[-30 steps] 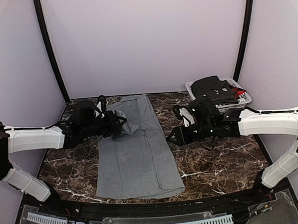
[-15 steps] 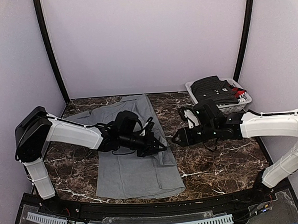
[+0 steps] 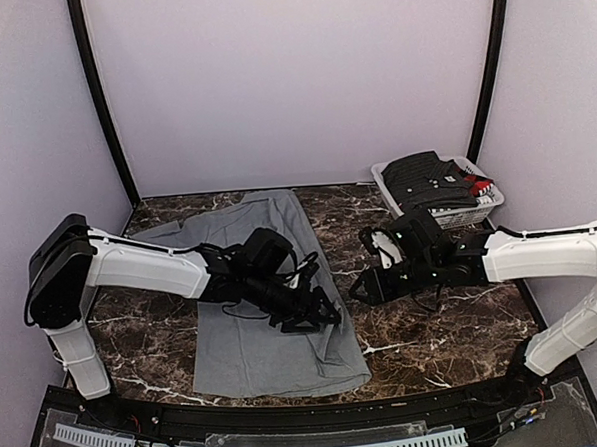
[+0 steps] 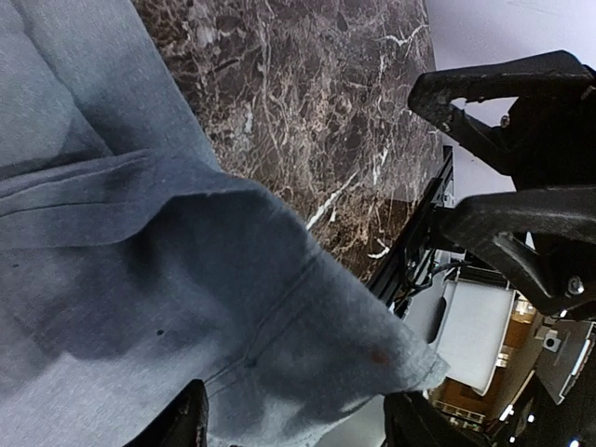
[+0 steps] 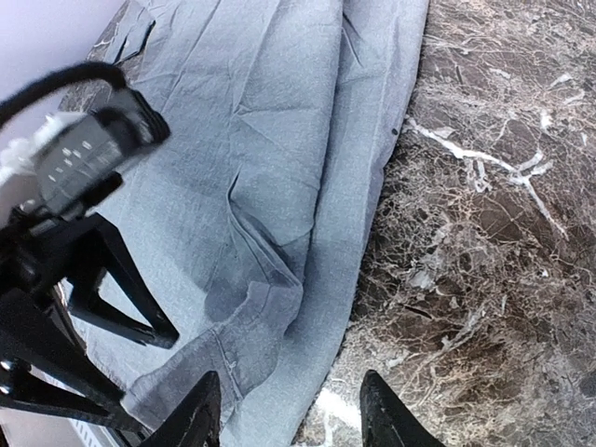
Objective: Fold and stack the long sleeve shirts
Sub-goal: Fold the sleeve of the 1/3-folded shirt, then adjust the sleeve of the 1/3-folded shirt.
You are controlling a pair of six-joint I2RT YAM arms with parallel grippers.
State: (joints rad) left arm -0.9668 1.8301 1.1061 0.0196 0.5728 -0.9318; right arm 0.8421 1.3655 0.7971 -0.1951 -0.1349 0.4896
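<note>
On the grey shirt [image 3: 265,350], the left hand [image 3: 321,314] stands open astride a loose sleeve fold, its fingers mostly cut off; just beside the shirt, the right hand [image 3: 360,288] hangs open, empty.

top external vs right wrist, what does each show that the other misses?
Only top external: the white basket of dark clothes at the right rear, both arms in full, and the grey shirt in its whole outline.
Only right wrist: close creases along the shirt's folded right edge, and the right tool from behind, its tips apart with nothing between them.
Both: the shirt, the marble table, and the left tool standing open over the cloth.
</note>
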